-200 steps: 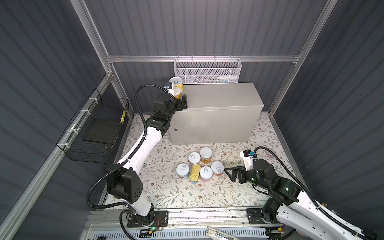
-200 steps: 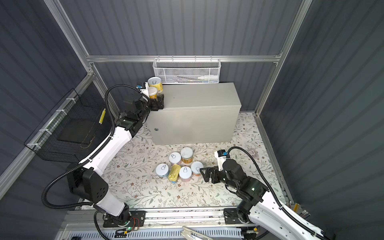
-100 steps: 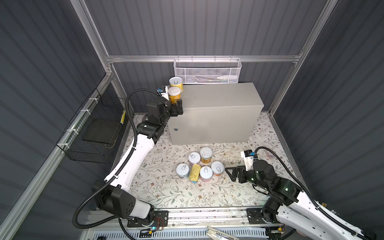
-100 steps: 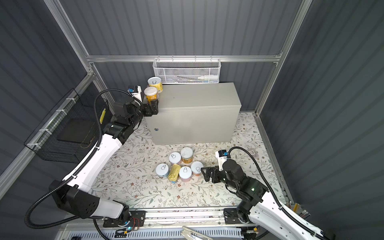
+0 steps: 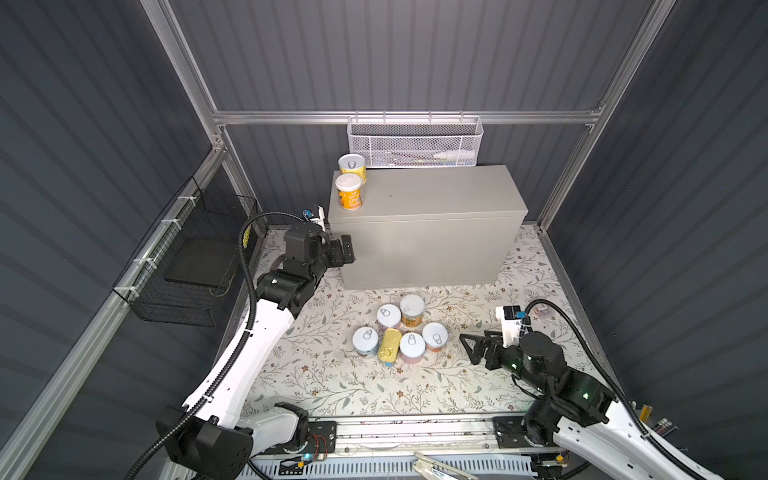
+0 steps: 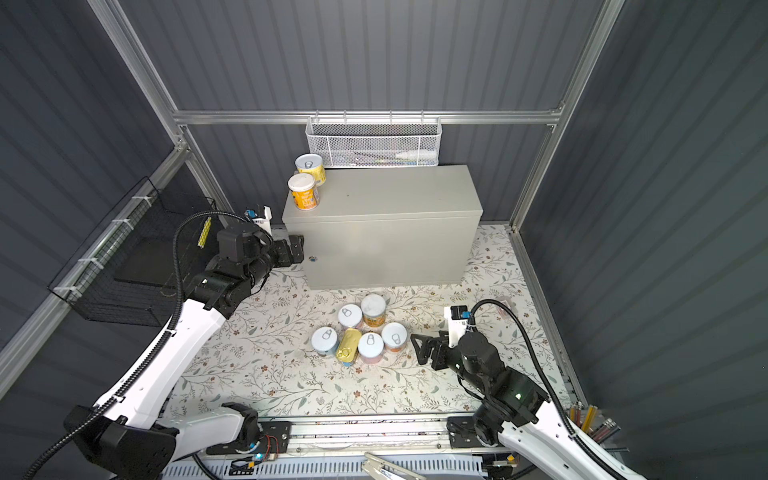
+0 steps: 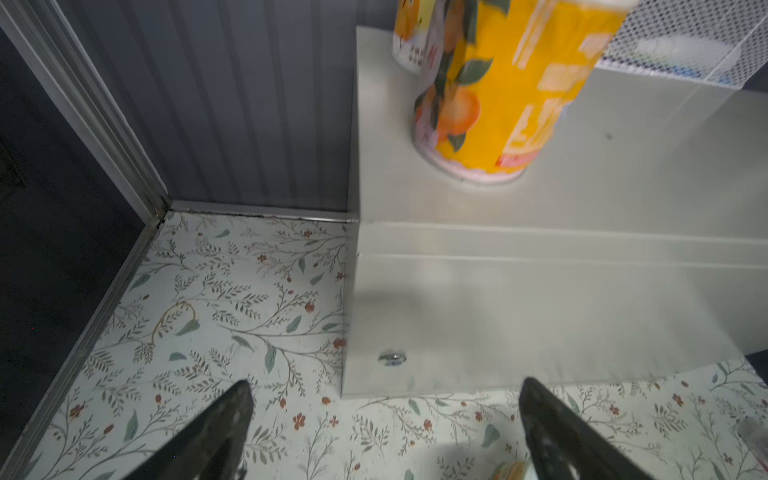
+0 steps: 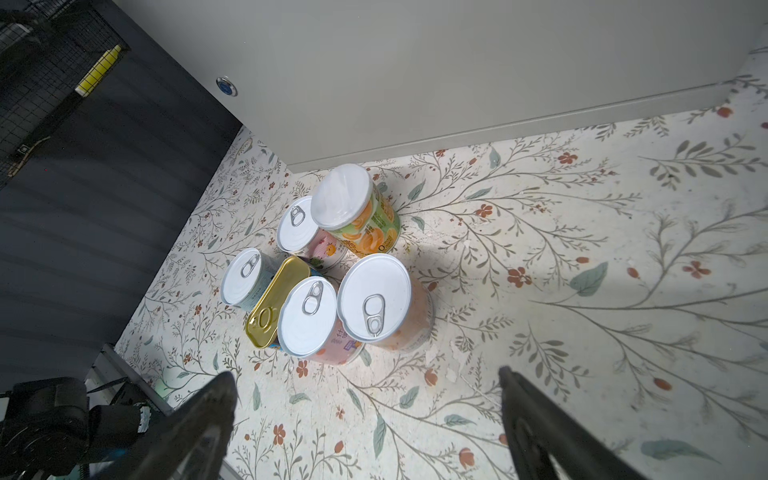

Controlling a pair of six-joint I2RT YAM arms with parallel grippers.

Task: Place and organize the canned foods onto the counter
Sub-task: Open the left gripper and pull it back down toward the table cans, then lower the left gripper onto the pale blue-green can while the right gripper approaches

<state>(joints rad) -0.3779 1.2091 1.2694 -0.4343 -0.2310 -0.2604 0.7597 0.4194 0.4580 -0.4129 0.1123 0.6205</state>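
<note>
The counter (image 5: 428,195) is a light-grey cabinet at the back of the floral mat. On its left end stand two of the canned foods: a yellow can (image 5: 352,167) behind an orange can (image 5: 349,196). Several more tins cluster on the mat, among them a gold-topped tin (image 5: 389,352) and a tall peach-label can (image 5: 412,311). My left gripper (image 5: 338,245) hangs open and empty by the counter's front left corner, below the orange can (image 7: 498,104). My right gripper (image 5: 467,347) is open and empty just right of the cluster, its nearest can (image 8: 374,297) apart from the fingers.
A white mesh basket (image 5: 413,143) hangs on the back rail above the counter. A black wire basket (image 5: 191,266) hangs on the left wall beside my left arm. The counter's lock (image 7: 392,357) faces my left gripper. Pencils (image 6: 590,419) sit at the front right.
My left gripper has drawn back from the orange can on the counter's top and dropped down to the front left corner. The can stays standing. The right arm has moved slightly to the right.
</note>
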